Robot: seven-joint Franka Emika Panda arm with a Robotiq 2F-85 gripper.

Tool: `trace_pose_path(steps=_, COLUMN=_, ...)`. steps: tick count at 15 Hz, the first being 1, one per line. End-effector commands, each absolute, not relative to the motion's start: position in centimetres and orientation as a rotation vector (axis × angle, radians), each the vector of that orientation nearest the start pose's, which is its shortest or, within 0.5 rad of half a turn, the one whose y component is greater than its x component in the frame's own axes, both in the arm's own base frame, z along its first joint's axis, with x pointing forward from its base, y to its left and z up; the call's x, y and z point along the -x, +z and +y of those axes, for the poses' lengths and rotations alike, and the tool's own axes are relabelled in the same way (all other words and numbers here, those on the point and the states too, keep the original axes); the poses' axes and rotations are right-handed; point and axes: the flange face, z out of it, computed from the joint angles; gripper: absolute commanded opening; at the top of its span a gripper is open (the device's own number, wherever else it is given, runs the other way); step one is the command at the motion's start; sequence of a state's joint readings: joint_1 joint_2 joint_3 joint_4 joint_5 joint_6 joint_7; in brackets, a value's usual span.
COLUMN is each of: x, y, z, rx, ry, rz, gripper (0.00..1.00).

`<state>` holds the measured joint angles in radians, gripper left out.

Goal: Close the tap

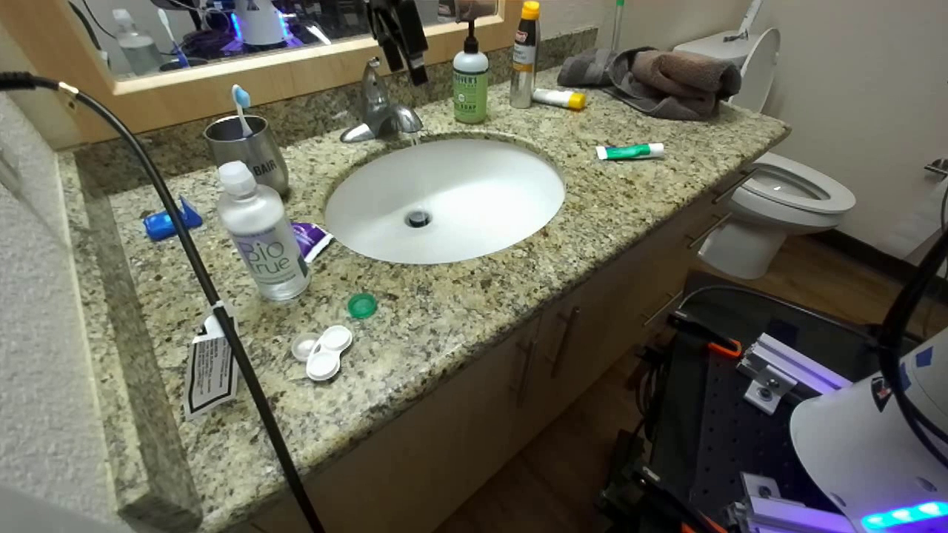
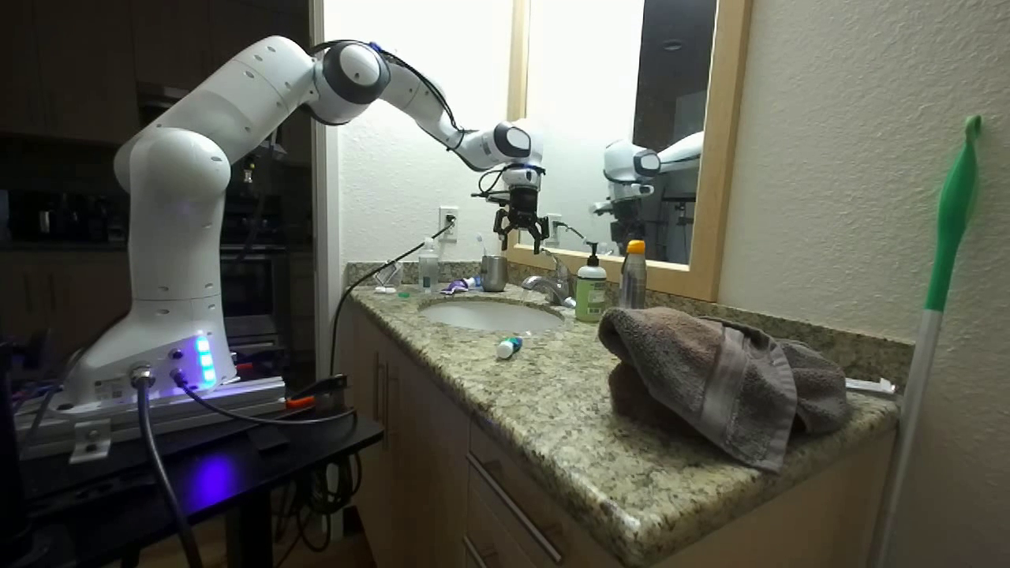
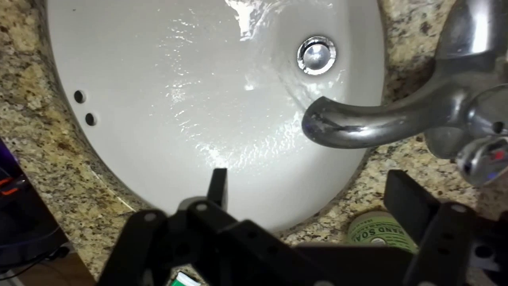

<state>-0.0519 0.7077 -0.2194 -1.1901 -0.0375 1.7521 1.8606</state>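
Observation:
The silver tap [image 1: 376,107] stands at the back edge of the oval white basin [image 1: 511,174]. It also shows in an exterior view [image 2: 562,278] and at the right of the wrist view [image 3: 412,115]. A thin stream of water falls from its spout, and the basin is wet. The lever handle [image 1: 372,70] points up; its red-and-blue marked end [image 3: 486,159] shows at the wrist view's right edge. My gripper [image 2: 521,246] is open and empty, above the basin and near the tap, not touching it. Its fingers [image 3: 307,172] are wide apart in the wrist view.
A green soap bottle [image 1: 471,89] stands close beside the tap, partly under my gripper in the wrist view [image 3: 377,228]. A yellow-capped can [image 1: 523,63], metal cup [image 1: 270,166], clear bottle [image 1: 263,237] and towel [image 2: 694,371] lie around. The mirror [image 2: 584,158] is behind.

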Motion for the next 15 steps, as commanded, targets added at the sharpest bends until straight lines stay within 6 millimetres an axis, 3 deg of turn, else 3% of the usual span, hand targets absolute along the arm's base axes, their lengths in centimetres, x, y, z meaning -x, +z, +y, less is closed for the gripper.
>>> trace_pose_path(steps=1, x=-72.5, y=40.5, z=-14.9, rx=1.668, ry=-0.202, rz=2.773, gripper=1.00)
trace_pose_path(steps=4, x=-71.9, y=44.8, z=-13.1, rx=1.701, ry=-0.213, rz=2.683, gripper=1.00)
trace_pose_path(steps=6, x=-72.1, y=46.5, z=-12.0, rx=1.721, ry=-0.285, rz=2.624, gripper=1.00)
trace_pose_path(steps=7, x=-72.5, y=45.5, z=-12.8, rx=1.689, ry=-0.251, rz=2.687, gripper=1.00)
trace_pose_path(steps=9, x=-72.4, y=46.5, z=-12.3, rx=1.688, ry=-0.264, rz=2.672, gripper=1.00)
trace_pose_path(steps=15, x=-74.0, y=41.8, z=-15.0, rx=1.660, ry=-0.246, rz=2.731, gripper=1.00)
